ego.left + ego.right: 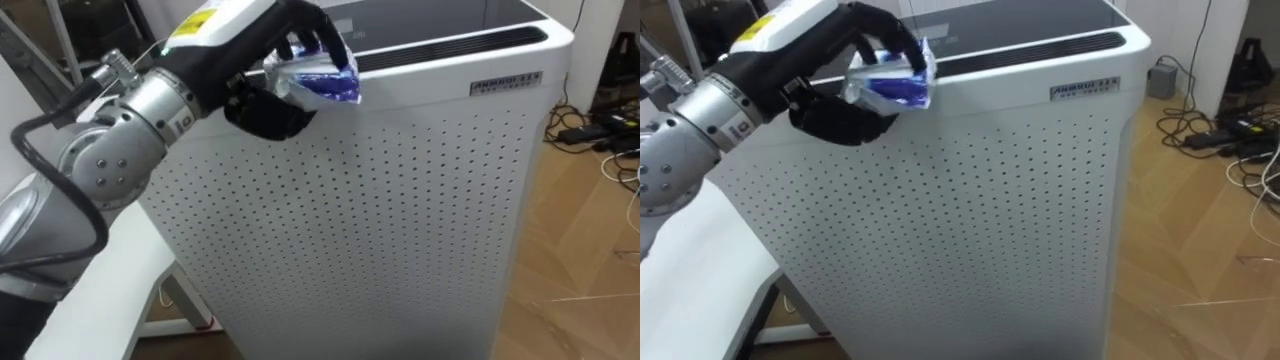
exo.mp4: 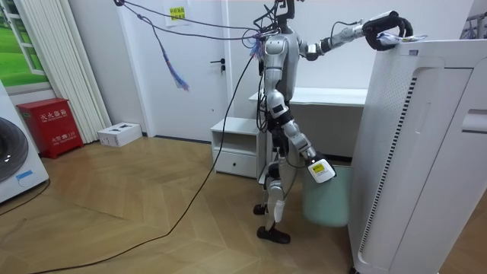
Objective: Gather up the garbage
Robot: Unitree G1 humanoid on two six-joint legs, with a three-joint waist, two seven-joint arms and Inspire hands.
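One wrapper (image 1: 325, 82) — left hand (image 1: 265, 112) clutching.

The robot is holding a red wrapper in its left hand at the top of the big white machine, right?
Not quite: the wrapper is blue and white, not red, as the left eye view shows. The rest holds: the left hand grips it at the top of the big white machine.
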